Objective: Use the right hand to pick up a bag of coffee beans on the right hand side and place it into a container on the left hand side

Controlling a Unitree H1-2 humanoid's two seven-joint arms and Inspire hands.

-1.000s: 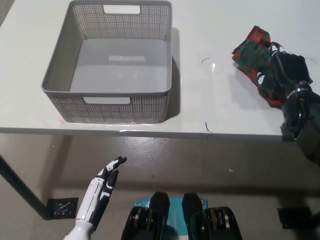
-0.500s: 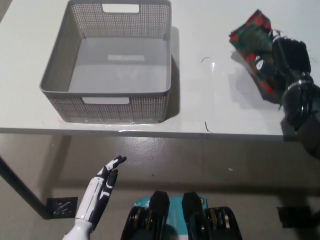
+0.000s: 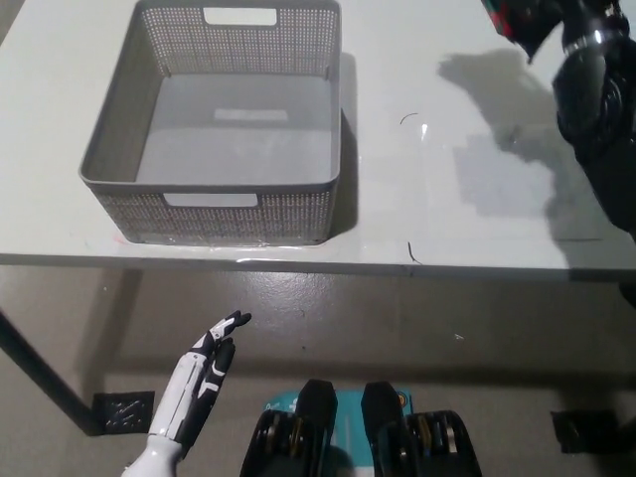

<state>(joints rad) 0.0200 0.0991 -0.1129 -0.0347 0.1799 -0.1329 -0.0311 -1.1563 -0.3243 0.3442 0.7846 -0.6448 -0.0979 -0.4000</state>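
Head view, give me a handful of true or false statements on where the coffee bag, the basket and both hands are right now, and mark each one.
1. The grey basket holds nothing. True.
2. The coffee bag lies flat on the table. False: it is lifted at the picture's top right edge, with only its shadow on the table.
3. The right hand is at the bag, mostly cut off by the frame. True.
4. The left hand rests inside the basket. False: it hangs below the table edge, over the floor, fingers apart.
5. The bag is above the basket. False: it is well to the basket's right.
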